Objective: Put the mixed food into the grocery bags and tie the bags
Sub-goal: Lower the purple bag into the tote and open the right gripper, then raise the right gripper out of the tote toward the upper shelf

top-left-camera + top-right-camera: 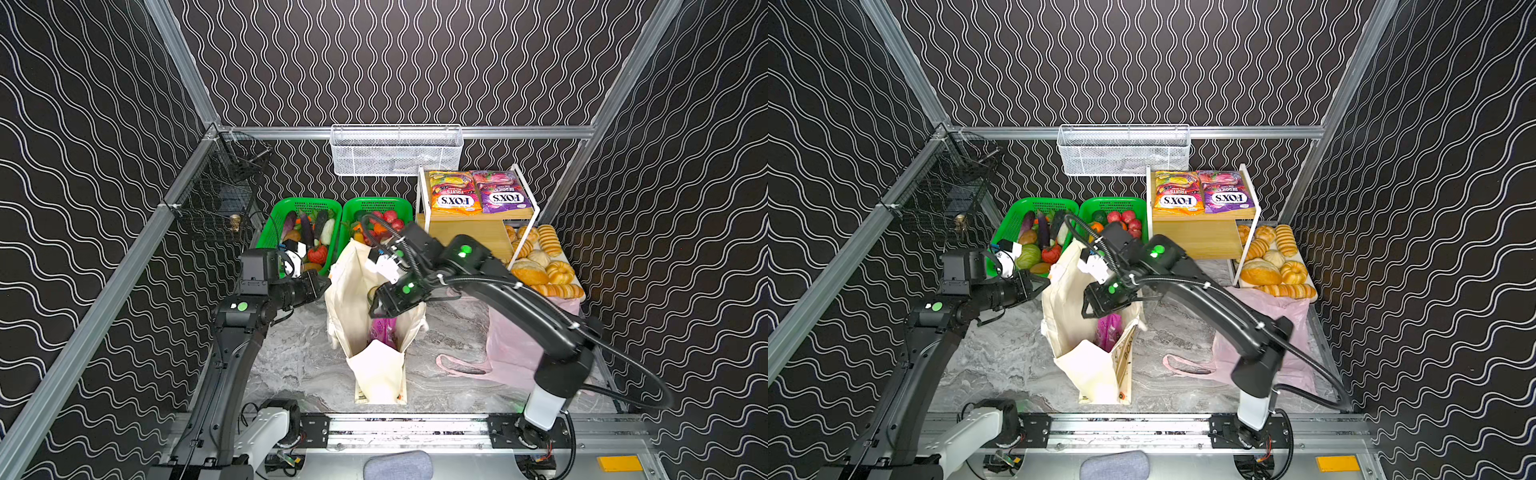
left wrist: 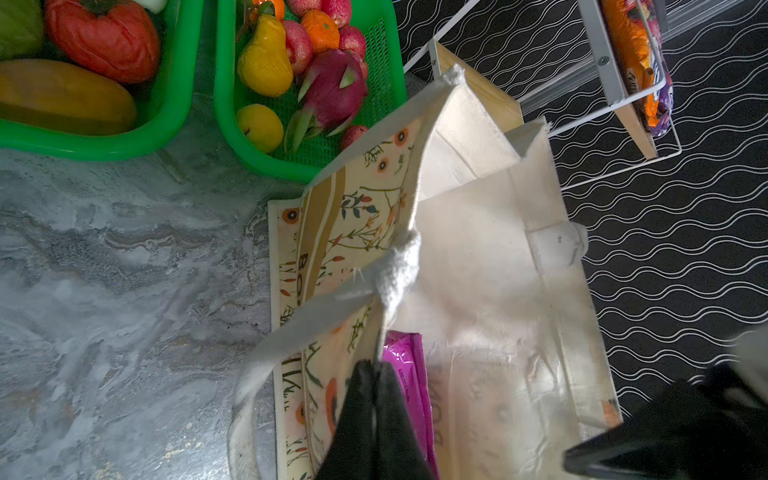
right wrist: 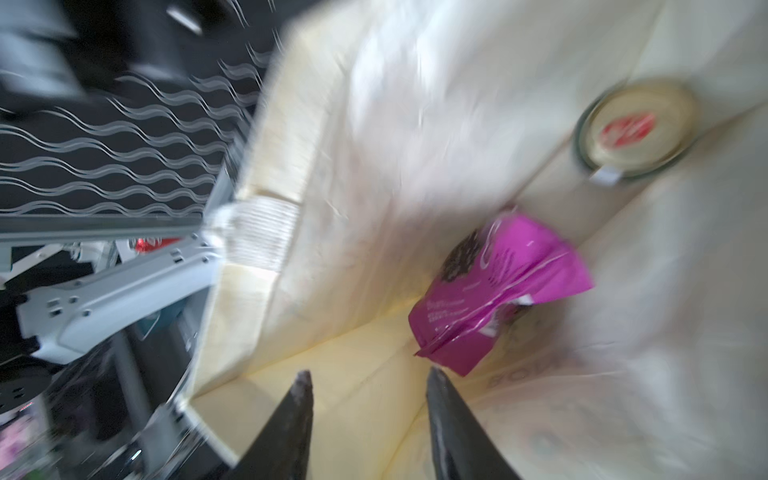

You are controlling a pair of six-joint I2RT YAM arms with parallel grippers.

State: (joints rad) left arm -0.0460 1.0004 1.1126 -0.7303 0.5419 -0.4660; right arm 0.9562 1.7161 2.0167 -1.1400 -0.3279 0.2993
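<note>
**A:** Which task item is showing largest, and how is it looking?

**B:** The canvas tote (image 1: 374, 365), cream woven cloth with a floral print on its outer faces, is standing upright and gaping at the middle of the grey marbled worktop (image 1: 299, 357). It is sitting just in front of the green mesh baskets (image 1: 376, 201).

**A:** And next in size?

**B:** The pink plastic bag (image 1: 511, 345), thin, translucent and crumpled, is lying slack on the right of the worktop, with one loop handle trailing toward the tote.

**A:** How are the end effectors standing?

**B:** The left end effector (image 2: 376, 365) is pinching the tote's rim, its black fingers clenched on the cloth edge beside a stitched handle. The right end effector (image 3: 370, 374) is hovering over the tote's mouth, its tapered fingers spread apart and grasping nothing; that wrist view is blurring.

**A:** What is lying inside?

**B:** The purple grape-print packet (image 3: 498, 286), glossy crinkled foil, is leaning low against an inner wall. The green drink can (image 3: 636, 129), showing a round pale lid with a red mark, is standing apart from it.

**A:** And smaller still?

**B:** The pink dragon fruit (image 2: 332, 87), yellow pear (image 2: 264, 62) and lemon (image 2: 259, 126) are resting in the basket nearest the tote.
</note>
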